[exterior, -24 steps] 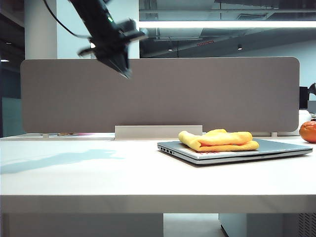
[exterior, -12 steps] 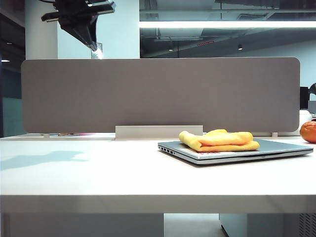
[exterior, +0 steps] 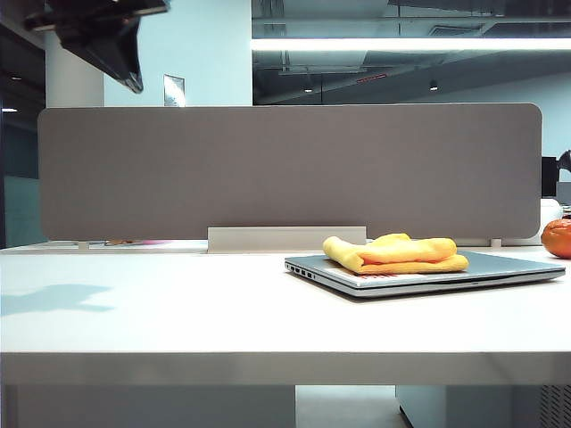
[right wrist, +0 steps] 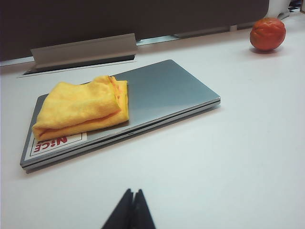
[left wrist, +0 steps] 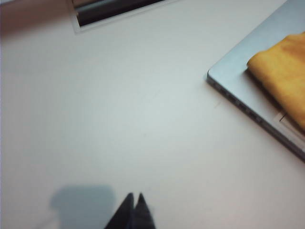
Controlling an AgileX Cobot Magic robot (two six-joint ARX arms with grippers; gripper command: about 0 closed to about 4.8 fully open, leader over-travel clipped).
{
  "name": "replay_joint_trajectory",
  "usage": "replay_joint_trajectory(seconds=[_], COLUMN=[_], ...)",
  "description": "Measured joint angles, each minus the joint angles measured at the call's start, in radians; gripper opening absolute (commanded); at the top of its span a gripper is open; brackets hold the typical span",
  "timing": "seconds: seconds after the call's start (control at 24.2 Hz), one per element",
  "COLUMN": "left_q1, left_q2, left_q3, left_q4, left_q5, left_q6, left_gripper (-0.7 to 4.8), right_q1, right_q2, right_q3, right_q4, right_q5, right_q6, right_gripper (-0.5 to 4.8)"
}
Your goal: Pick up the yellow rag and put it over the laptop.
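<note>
Right now my exterior view shows a white table backed by a long grey divider panel, with a pale cable-tray flap at the foot of the panel. An orange round fruit sits at the far right edge of the table, well apart from the laptop. Nothing stands between either arm and the laptop.

The laptop lies closed and flat on the right half of the table. The yellow rag rests folded on its lid, covering the left part and leaving the right part of the lid bare. From the right wrist view I see the same: the rag bunched over 1 end of the laptop, the fruit beyond it near the panel, and the flap behind.

The left gripper hangs high in the upper left corner of the exterior view, far above the table and clear of everything. In its wrist view the left gripper has its 2 fingertips pressed together, holding nothing, over bare table; the laptop corner and rag show off to one side.

The right gripper also has its fingertips clenched together and empty, hovering over bare table short of the laptop.

A white sticker on the lid peeks out beside the rag, with red print reading "NiCE", seen upside down from this wrist.
</note>
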Motion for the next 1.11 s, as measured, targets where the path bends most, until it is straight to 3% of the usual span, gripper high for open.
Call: replay_joint_trajectory(seconds=[0.25,0.66,0.87,1.11], left_q1=[0.000,-0.001,-0.002,-0.001], left_q2=[-0.281,-0.647,-0.790,-0.906], left_q3=[-0.340,-0.727,-0.853,-0.881], left_q4=[0.190,0.306,0.314,0.304], left_q5=[0.000,0.000,0.002,0.005], left_q6=[-0.018,-0.098,-0.137,-0.291], left_gripper=[-0.06,-0.06,-0.06,-0.06], right_q1=[0.001,0.001,0.001,0.001], right_q2=[0.000,0.000,0.000,0.000], right_q3=[0.000,0.000,0.000,0.000], right_q4=[-0.025,-0.029,-0.029,-0.029], right_q5=[0.000,0.000,0.000,0.000], right_q6=[0.000,0.000,0.000,0.000], right_gripper=[-0.01,-0.01,0.00,-0.01])
